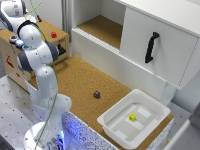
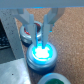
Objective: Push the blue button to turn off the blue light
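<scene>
Gripper (image 2: 39,25) slightly parted, holding nothing, right over glowing blue button (image 2: 42,51) on the wooden box (image 1: 30,55) (light on). Risk: off-center press slips to neighbour cap (image 2: 29,34).

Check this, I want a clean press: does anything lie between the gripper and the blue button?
Nothing: in the wrist view the gripper sits just over the glowing blue button, and the stretch between is bare. The exterior view does not show it.

blue button (image 2: 42,50) glowing cyan-blue, grey rim. red button (image 1: 53,34) on tan box (image 1: 10,55). counter (image 1: 80,80) speckled cork-brown. white tray (image 1: 112,127), yellow block (image 1: 132,117). black handle (image 1: 151,47). white arm (image 1: 37,55).
</scene>
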Robot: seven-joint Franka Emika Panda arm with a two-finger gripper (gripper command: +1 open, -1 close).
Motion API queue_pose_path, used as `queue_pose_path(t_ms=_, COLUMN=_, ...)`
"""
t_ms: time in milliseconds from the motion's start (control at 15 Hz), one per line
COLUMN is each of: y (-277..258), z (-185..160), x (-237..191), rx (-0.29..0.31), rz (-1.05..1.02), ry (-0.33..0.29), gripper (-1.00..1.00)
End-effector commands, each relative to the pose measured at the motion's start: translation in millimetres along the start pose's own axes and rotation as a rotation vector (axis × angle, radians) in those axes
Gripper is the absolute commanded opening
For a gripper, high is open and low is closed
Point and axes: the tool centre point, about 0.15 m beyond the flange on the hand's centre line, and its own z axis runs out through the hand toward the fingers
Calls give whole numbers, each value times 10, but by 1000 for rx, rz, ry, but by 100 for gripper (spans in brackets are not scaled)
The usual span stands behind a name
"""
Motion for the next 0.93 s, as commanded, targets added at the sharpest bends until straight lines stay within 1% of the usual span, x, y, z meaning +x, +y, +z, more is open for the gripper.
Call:
queue_pose_path(t_ms=0, y=60, z=323, x=396, rx=-7, rz=55, ry=-142, gripper=-100)
queue_pose_path(t_ms=133, y=23, z=466, x=395, rx=19, rz=61, ry=-162, gripper=-100)
queue_pose_path(t_ms=200, y=21, z=535, x=382, rx=35, rz=74, ry=-160, gripper=-100)
queue_pose_path(t_ms=267, y=31, z=594, x=369, rx=37, rz=83, ry=-168, gripper=-100)
queue_pose_path(t_ms=400, y=23, z=607, x=355, rx=50, rz=86, ry=-172, gripper=-100)
queue_pose_path(t_ms=467, y=2, z=479, x=319, rx=36, rz=93, ry=-170, gripper=-100)
queue_pose_path(t_ms=533, y=-31, z=299, x=300, rx=10, rz=95, ry=-158, gripper=-100)
queue_pose_path(t_ms=600, y=-80, z=3, x=266, rx=-19, rz=103, ry=-134, gripper=-100)
queue_pose_path(t_ms=667, y=-114, z=-231, x=240, rx=-43, rz=114, ry=-130, gripper=-100)
queue_pose_path(t_ms=733, y=-135, z=-427, x=236, rx=-69, rz=116, ry=-126, gripper=100)
queue_pose_path(t_ms=800, y=-133, z=-562, x=232, rx=-90, rz=127, ry=-110, gripper=100)
queue_pose_path(t_ms=867, y=-112, z=-660, x=248, rx=-117, rz=129, ry=-108, gripper=100)
